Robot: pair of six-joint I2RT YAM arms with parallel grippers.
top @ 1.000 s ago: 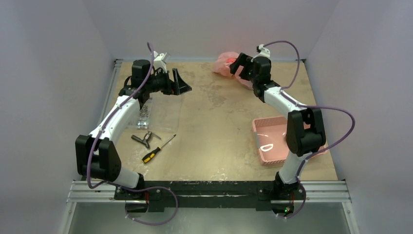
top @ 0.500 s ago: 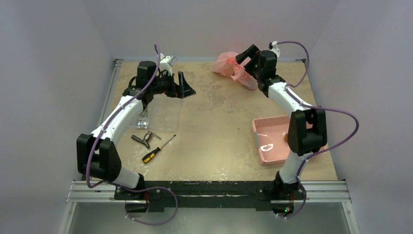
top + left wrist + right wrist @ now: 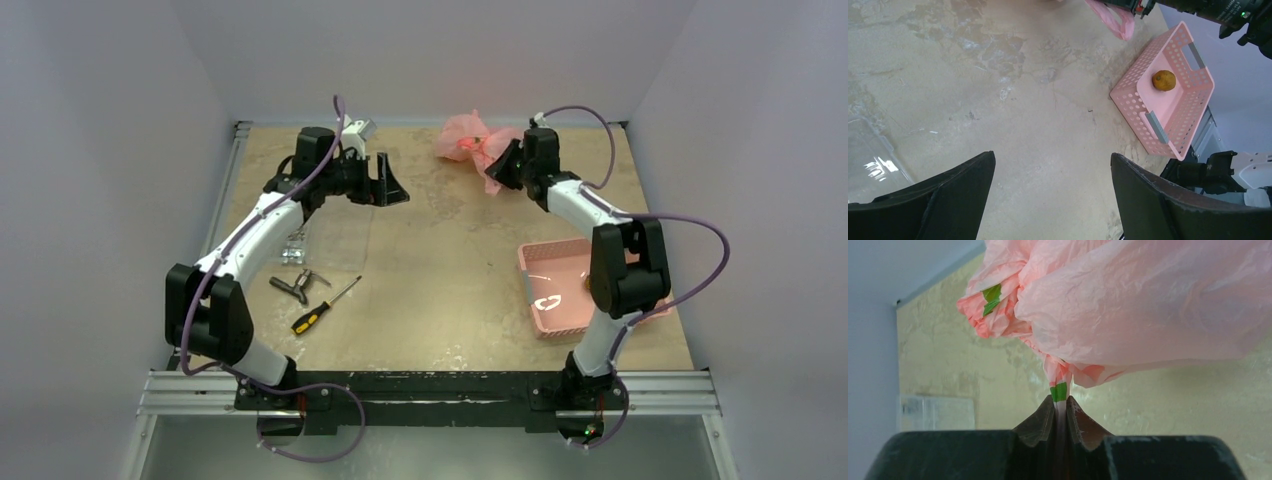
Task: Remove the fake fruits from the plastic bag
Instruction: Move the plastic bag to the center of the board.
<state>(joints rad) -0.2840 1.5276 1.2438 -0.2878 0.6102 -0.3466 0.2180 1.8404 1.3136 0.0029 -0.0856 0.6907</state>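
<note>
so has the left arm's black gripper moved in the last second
Yes. In the top view the left gripper has shifted right, farther from the table's left edge and nearer the crinkly pink plastic bag.

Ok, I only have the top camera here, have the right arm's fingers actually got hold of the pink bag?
Observer: Yes. In the right wrist view the right fingers are shut on the plastic bag.
Operator: Which part of it?
Observer: A thin twisted strip marked with green tape, under the bag's bulk.
Operator: Anything in the basket? The arm blocks it for me.
Observer: The left wrist view shows one orange fruit lying in the pink basket.
</note>
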